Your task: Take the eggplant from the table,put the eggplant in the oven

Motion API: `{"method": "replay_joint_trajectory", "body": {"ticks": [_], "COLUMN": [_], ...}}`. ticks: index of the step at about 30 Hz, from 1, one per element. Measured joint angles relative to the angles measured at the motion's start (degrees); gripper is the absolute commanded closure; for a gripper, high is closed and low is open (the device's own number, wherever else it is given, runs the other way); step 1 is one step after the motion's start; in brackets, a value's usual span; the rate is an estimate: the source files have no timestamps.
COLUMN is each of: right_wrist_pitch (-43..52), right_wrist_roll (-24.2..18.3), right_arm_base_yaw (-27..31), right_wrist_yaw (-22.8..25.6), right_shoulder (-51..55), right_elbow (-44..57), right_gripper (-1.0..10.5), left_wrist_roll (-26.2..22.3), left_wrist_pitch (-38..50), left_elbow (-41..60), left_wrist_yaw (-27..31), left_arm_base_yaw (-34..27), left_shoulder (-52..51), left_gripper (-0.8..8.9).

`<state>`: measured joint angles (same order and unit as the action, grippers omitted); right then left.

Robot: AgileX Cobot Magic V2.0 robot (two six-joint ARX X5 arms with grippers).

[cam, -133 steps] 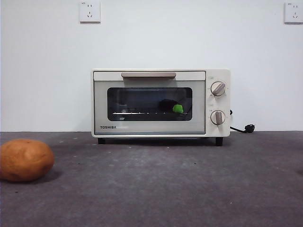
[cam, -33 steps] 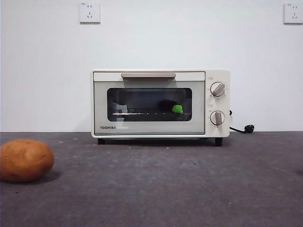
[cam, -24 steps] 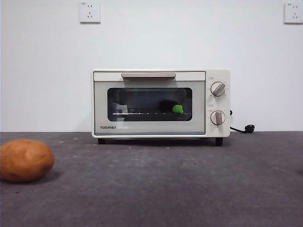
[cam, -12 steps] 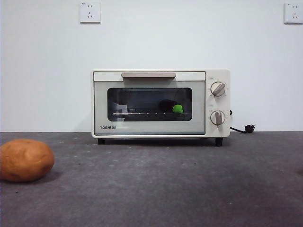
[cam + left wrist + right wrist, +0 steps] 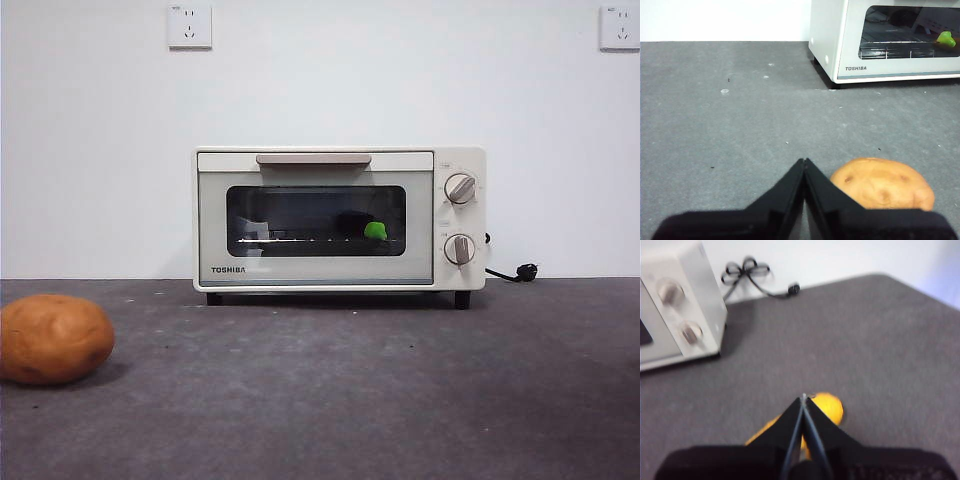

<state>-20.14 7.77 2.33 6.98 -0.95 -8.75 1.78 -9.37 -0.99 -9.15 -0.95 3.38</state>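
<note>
Fingers (image 5: 804, 167) closed — eggplant (image 5: 366, 229) in oven (image 5: 315, 271)

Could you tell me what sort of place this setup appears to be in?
Probably a lab test bench, not a real kitchen: a toaster oven sits alone on a grey felt-like table against a bare white wall with sockets, a potato lying loose.

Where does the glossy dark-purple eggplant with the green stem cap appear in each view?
Front view: eggplant behind the closed oven's window, right of middle.
Left wrist view: green cap behind the window, far corner.
Right wrist view: not in it.
Shared landmark: the cream-white oven.
</note>
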Motion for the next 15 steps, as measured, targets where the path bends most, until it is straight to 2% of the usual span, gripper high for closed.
{"method": "replay_joint_trajectory", "body": {"ticks": [8,15], "right_wrist_pitch": [0.5,6.6], "right_wrist_roll": [0.0,-0.4], "right_arm_base_yaw": [0.0,0.0], "right_wrist_yaw": [0.0,0.0], "right_shoulder": [0.2,0.3], "right_elbow": [4.7,6.1], "right_gripper": [9.5,9.5], "left_wrist_roll": [0.0,0.0], "left_wrist_pitch": [0.0,0.0], "left_elbow": [0.0,0.0], "left_wrist_yaw": [0.0,0.0], "left_arm_base_yaw": [0.0,0.0], "left_shoulder": [0.0,0.0], "left_gripper": [8.17,8.18]}}
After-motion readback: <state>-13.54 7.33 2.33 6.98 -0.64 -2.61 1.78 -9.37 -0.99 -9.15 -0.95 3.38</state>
